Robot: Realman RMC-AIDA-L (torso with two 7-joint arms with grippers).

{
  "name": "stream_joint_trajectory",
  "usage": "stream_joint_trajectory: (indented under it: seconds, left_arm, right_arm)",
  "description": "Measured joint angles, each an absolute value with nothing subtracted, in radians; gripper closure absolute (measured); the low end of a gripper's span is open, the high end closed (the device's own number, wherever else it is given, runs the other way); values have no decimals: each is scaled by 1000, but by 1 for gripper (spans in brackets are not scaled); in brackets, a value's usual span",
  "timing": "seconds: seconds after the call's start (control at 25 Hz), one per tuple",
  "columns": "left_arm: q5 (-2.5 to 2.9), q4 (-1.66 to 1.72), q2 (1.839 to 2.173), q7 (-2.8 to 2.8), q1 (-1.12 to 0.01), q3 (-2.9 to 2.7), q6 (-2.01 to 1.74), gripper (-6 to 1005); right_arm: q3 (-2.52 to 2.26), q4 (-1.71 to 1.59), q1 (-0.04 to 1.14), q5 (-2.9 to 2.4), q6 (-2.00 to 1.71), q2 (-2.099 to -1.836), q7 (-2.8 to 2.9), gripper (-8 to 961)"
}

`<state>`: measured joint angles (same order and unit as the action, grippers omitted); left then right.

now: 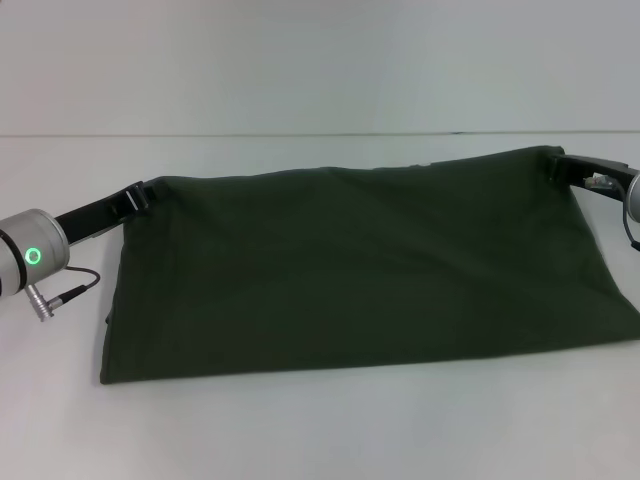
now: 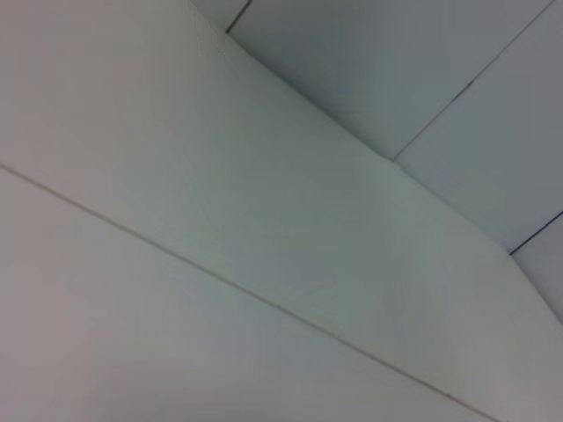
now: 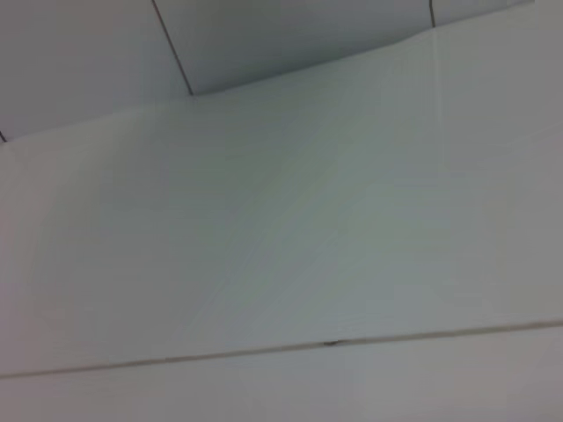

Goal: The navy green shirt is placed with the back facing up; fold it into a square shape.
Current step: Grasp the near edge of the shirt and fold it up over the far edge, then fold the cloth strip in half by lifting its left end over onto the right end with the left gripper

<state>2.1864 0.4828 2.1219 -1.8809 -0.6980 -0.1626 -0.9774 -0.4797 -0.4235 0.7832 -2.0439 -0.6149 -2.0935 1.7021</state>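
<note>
The navy green shirt (image 1: pixel 360 275) shows in the head view as a wide dark olive sheet with a plain face. Its upper edge is stretched between my two grippers, and its lower edge rests on the white table (image 1: pixel 330 430). At the upper left corner of the cloth, my left gripper (image 1: pixel 150 193) is shut on the fabric. My right gripper (image 1: pixel 556 163) is shut on the upper right corner. Both wrist views show only white panels, with no shirt and no fingers.
A white wall (image 1: pixel 320 60) rises behind the table, meeting it along a seam. A grey cable (image 1: pixel 75 285) hangs from my left wrist near the shirt's left edge. Bare table lies in front of the shirt.
</note>
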Motion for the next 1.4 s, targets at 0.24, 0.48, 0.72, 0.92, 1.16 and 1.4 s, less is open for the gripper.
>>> stream_joint_trajectory:
  seconds: [0.24, 0.48, 0.72, 0.92, 1.16, 1.4]
  left_arm:
    - [2094, 478, 2138, -1806, -680, -162, -976, 889]
    - [2062, 462, 2142, -1741, -674, -176, -981, 834]
    - [2062, 462, 2145, -1733, -675, -188, -989, 694]
    - [2062, 467, 2144, -1737, -662, -188, -991, 437]
    - [2072, 507, 2134, -1737, -649, -198, -972, 285]
    - [2069, 583, 2129, -1786, -601, -232, -993, 284]
  right_arm:
    - [-479, -410, 764, -1914, -630, -2095, 1580, 831]
    - [-480, -399, 761, -1898, -632, -2093, 1546, 729]
    - [-476, -403, 745, -1863, -637, -2093, 1546, 361]
    - [-477, -412, 696, -1777, -722, -2087, 1537, 220]
    - [-472, -427, 636, -1713, -853, -2085, 1501, 219]
    - [-472, -440, 585, -1706, -988, -2083, 1443, 220]
